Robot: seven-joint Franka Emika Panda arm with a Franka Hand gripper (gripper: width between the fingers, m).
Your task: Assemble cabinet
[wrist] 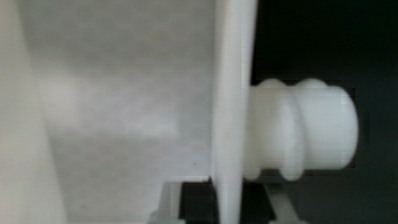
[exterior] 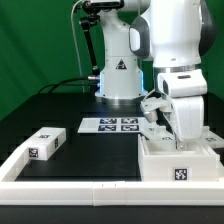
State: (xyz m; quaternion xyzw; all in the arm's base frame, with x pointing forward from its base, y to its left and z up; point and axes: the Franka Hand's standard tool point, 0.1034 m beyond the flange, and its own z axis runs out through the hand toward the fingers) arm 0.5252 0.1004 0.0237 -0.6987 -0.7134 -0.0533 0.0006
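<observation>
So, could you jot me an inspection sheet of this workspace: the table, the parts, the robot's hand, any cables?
Surface: black table, with a white rail along its near edge.
Job's things: box at the exterior view's right; block at its left, lying apart. The wrist view shows a panel edge-on and a ribbed knob.
Clutter: marker board mid-table; more white pieces behind the box.
Grippers: gripper low over the box; nearly shut.
Cables: dark cable behind the table, leading to the base.
Surroundings: green backdrop.
</observation>
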